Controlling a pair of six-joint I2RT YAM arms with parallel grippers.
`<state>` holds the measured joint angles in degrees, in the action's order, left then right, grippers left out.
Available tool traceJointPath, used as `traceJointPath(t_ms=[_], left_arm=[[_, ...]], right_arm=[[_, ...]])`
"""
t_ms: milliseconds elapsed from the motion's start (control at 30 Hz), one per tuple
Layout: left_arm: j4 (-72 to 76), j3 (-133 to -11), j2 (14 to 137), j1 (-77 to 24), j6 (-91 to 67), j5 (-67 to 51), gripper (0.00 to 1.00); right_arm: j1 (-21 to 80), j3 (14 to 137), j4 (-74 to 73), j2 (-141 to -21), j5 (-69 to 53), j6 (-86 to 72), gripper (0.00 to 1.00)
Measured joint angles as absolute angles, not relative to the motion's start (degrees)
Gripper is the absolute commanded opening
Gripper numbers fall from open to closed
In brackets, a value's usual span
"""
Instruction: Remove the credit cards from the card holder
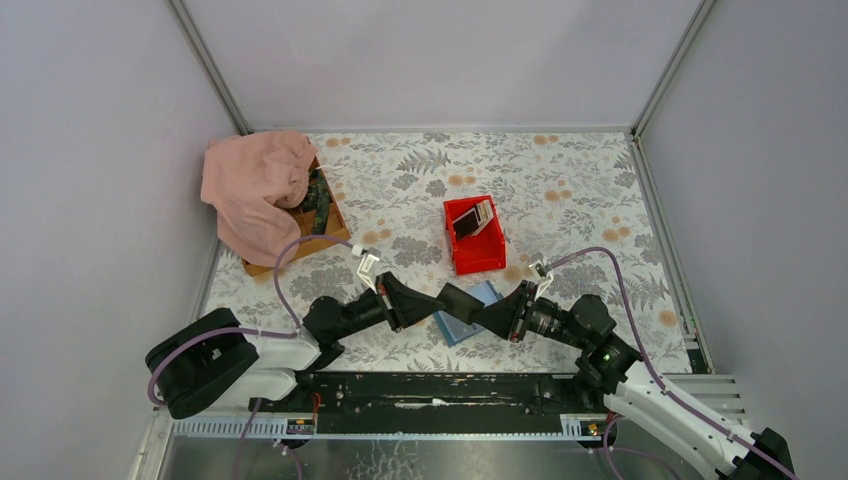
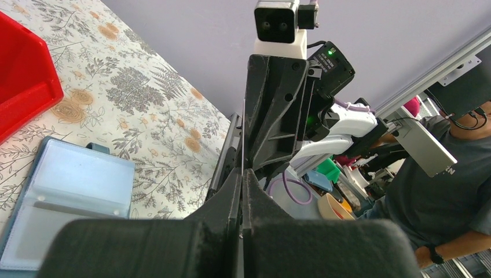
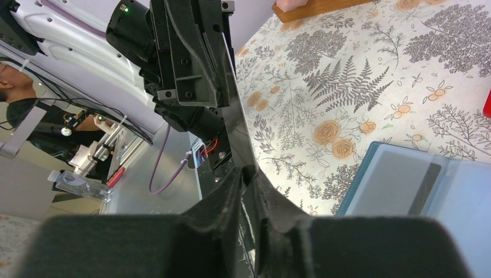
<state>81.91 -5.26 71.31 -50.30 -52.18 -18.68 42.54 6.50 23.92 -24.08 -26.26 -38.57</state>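
The blue card holder (image 1: pixel 487 293) lies open on the floral table between the two arms, its clear pockets (image 2: pixel 69 191) facing up. The pockets look empty. High above the holder, my left gripper (image 1: pixel 455 300) and right gripper (image 1: pixel 495 315) meet tip to tip. A thin credit card (image 3: pixel 237 127) spans between them, edge-on (image 2: pixel 242 133) in the left wrist view. My left gripper (image 2: pixel 242 171) is shut on one end. My right gripper (image 3: pixel 248 169) is closing on the other end.
A red bin (image 1: pixel 475 255) stands just beyond the holder with a few cards (image 1: pixel 472 220) leaning inside. At the far left, a wooden box (image 1: pixel 325 225) lies under a pink cloth (image 1: pixel 255 185). Walls enclose three sides.
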Motion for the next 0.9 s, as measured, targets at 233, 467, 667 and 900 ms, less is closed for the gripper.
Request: traceJointPath(t_ms=[233, 467, 667, 900], left_arm=[[82.7, -5.0, 71.6, -50.3, -52.2, -18.6, 0.00], [83.0, -4.9, 72.0, -50.3, -52.2, -18.6, 0.04], [84.1, -4.9, 72.5, -50.3, -52.2, -18.6, 0.04], [84.7, -4.9, 72.8, -50.3, -52.3, -18.9, 0.03]], right_arm=[[42.6, 6.6, 24.3, -24.1, -26.7, -38.4, 0.00], [42.6, 8.4, 21.2, -24.0, -26.6, -37.5, 0.00], [42.6, 10.7, 17.2, -23.7, -26.1, -35.7, 0.00], [42.8, 13.4, 12.6, -23.6, -25.3, -33.3, 0.00]])
